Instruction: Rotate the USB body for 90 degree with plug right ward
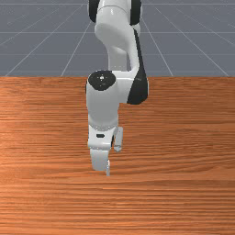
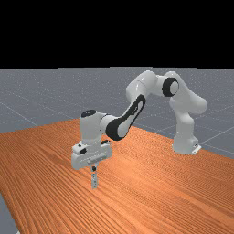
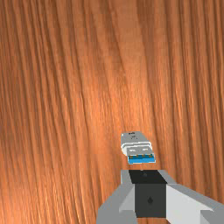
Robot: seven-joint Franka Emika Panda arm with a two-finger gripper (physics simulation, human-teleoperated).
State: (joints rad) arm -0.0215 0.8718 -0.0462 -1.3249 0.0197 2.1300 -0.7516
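Pointing down over the desk [image 2: 151, 183], the jaws [image 2: 94, 186] are closed together, with no gap showing and nothing held. In the wrist view their dark faces form one block between pale grey sides, and the USB body [image 3: 136, 142] lies just ahead of the jaws [image 3: 145, 171], apart from them. Its blue-lined plug end [image 3: 141, 159] is the end nearer the jaws; the light grey end with small dark marks is turned away from them. It sits a little off the jaws' centre line, with wood grain around it. Above the jaws, the white hand [image 2: 90, 156] is broadside in the far view. From there the white and grey arm [image 2: 141, 87] bends up and over toward its base [image 2: 185, 144], at the far view's right. In the front view, the hand is left of the middle, over the desk.
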